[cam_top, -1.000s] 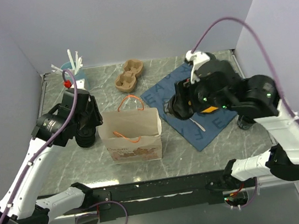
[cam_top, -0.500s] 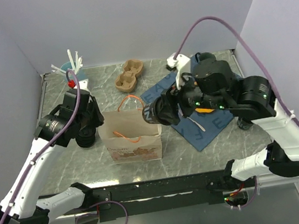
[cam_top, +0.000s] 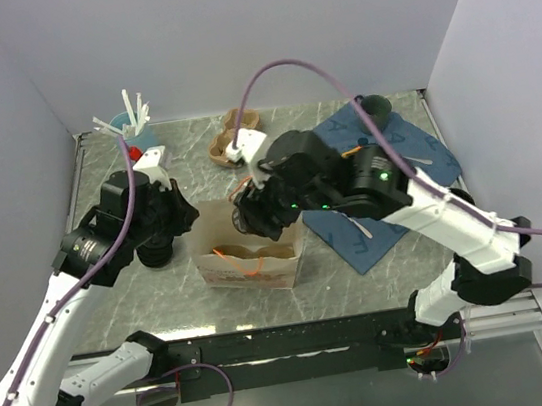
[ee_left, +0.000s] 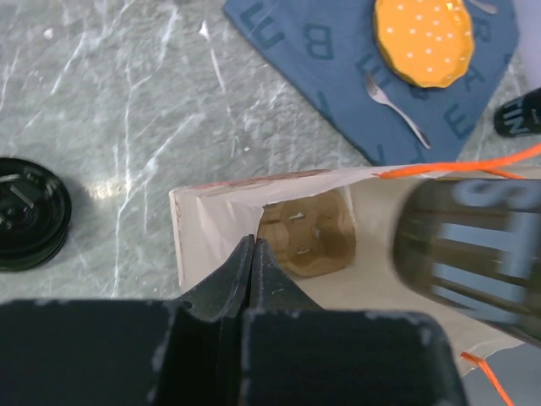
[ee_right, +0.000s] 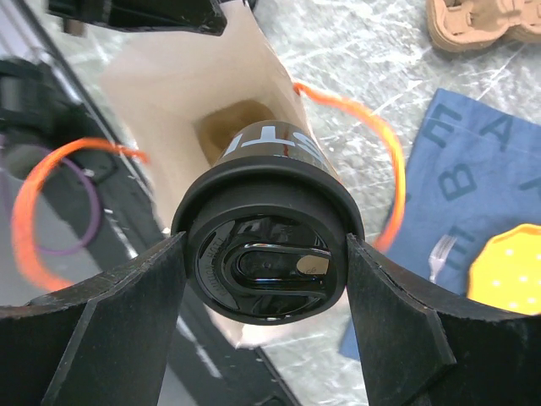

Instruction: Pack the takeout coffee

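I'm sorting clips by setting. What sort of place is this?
Likely a robot test booth staged as a café takeout counter: plain walls box in the table, and a takeout coffee hangs at the mouth of a paper bag, with a cardboard cup carrier behind.

Dark takeout coffee [ee_right: 266, 254], black lid on, at mouth of open paper bag [ee_right: 169, 93]

Marble table [cam_top: 141, 287]: paper bag [cam_top: 245, 272], mat [cam_top: 357, 238]
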Controlling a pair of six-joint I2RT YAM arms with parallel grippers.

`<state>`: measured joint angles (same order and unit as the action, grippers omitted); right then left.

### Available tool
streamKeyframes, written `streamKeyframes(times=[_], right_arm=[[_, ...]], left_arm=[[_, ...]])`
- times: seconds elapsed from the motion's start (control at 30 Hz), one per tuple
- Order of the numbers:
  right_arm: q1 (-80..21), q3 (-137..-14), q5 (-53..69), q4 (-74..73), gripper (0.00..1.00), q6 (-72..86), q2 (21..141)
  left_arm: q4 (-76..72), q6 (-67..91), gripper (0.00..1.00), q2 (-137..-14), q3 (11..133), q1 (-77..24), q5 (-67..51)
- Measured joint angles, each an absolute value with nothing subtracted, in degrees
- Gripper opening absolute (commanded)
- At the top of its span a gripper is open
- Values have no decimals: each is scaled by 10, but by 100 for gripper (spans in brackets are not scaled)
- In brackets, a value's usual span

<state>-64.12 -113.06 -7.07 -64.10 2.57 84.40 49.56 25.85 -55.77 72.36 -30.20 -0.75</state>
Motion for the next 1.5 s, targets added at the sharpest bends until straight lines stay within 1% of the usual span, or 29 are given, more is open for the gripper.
streamKeyframes(times=[0.13,0.2,0.23,0.27,0.33,0.37,0.43,0.47,0.53,0.7,0.93,1.03,1.07,1.13,1.33,1.37,1.4,1.43,1.5], right_arm=[[-666,-1133,-107,-646,55,2,876],[-677,-1129,-121,-647,55,-5,882],[-683,-1123,-129,-646,55,-8,882],[-690,-1114,-136,-645,55,-10,880],[-702,-1088,-146,-643,55,-12,871],[-707,-1073,-150,-643,55,-12,868],[-718,-1046,-157,-645,55,-11,863],[-722,-1040,-158,-646,55,-10,863],[-733,-1028,-164,-647,54,-6,863],[-763,-1009,-176,-647,54,15,863],[-797,-998,-183,-648,54,46,862],[-811,-991,-193,-645,54,59,861],[-815,-985,-194,-644,54,63,860],[-824,-972,-199,-645,54,70,859],[-839,-961,-211,-646,54,86,859],[-840,-961,-214,-647,54,88,859],[-840,-961,-216,-647,54,90,859],[-840,-961,-219,-648,54,92,859],[-840,-961,-225,-648,54,94,859]], left_arm=[[469,246,1,-545,705,-302,-20],[456,244,6,-539,695,-302,-23],[449,244,11,-537,690,-302,-25],[442,245,22,-534,685,-302,-27],[436,244,36,-533,678,-302,-27],[439,246,49,-533,678,-302,-25],[450,254,55,-535,678,-302,-17],[456,253,61,-534,678,-302,-16],[475,262,63,-528,678,-302,-10],[524,293,65,-486,678,-302,13],[581,326,58,-467,686,-302,15],[592,338,51,-466,685,-302,5],[594,342,45,-462,685,-302,1],[594,348,40,-445,681,-302,-4],[594,359,17,-382,652,-302,-26],[593,359,8,-378,648,-302,-29],[592,358,3,-375,643,-302,-33],[590,357,1,-374,638,-302,-36],[576,354,1,-374,628,-302,-48]])
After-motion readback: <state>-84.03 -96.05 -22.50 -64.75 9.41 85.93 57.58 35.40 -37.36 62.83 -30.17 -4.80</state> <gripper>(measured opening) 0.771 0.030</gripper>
